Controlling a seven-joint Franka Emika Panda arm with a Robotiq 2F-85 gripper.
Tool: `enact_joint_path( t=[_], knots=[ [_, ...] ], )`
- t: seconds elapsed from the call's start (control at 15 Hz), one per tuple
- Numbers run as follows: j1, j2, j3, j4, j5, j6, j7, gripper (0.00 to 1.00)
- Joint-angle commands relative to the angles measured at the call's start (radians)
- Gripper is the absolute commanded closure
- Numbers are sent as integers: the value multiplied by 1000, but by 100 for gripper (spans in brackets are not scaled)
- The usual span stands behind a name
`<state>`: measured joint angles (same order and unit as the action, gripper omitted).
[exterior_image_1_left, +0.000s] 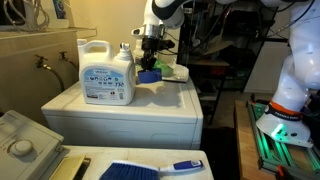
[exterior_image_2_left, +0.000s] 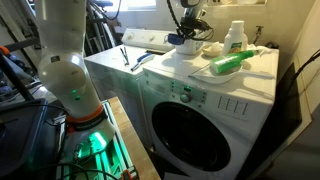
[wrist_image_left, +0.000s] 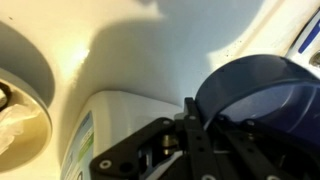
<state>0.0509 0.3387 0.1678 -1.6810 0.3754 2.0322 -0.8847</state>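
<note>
My gripper (exterior_image_1_left: 150, 62) (exterior_image_2_left: 188, 33) is over the top of a white washing machine (exterior_image_1_left: 170, 108) (exterior_image_2_left: 190, 75). In the wrist view its fingers (wrist_image_left: 196, 128) are shut on the rim of a dark blue cup (wrist_image_left: 256, 92). The cup (exterior_image_1_left: 148, 75) (exterior_image_2_left: 188, 45) sits at or just above the machine's top; I cannot tell whether it touches. A large white detergent jug (exterior_image_1_left: 106, 76) with a blue label stands next to it, and part of its label shows in the wrist view (wrist_image_left: 84, 140).
A small white bottle with a white cap (exterior_image_1_left: 125, 52) (exterior_image_2_left: 233, 37) stands behind. A green bottle (exterior_image_2_left: 228, 62) lies on the machine's top. A white bowl (wrist_image_left: 22, 95) is nearby. A blue brush (exterior_image_1_left: 140, 170) lies on a near surface. The robot base (exterior_image_2_left: 75, 95) stands beside the machine.
</note>
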Motion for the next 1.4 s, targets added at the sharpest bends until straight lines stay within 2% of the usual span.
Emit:
enact_joint_path(
  t=[0.0, 0.33, 0.47, 0.53, 0.8, 0.87, 1.33],
  knots=[
    [47, -86, -24, -46, -191, -32, 190, 98],
    [70, -127, -32, -63, -471, -95, 356, 98],
    [73, -120, -38, -45, -560, -168, 417, 98],
    [58, -97, -15, -23, -493, -119, 363, 93],
    [59, -99, -22, -23, -536, -153, 395, 93],
    [81, -85, -26, 3, -600, -211, 430, 98],
    [233, 0, 13, 108, -954, -441, 497, 98]
  ],
)
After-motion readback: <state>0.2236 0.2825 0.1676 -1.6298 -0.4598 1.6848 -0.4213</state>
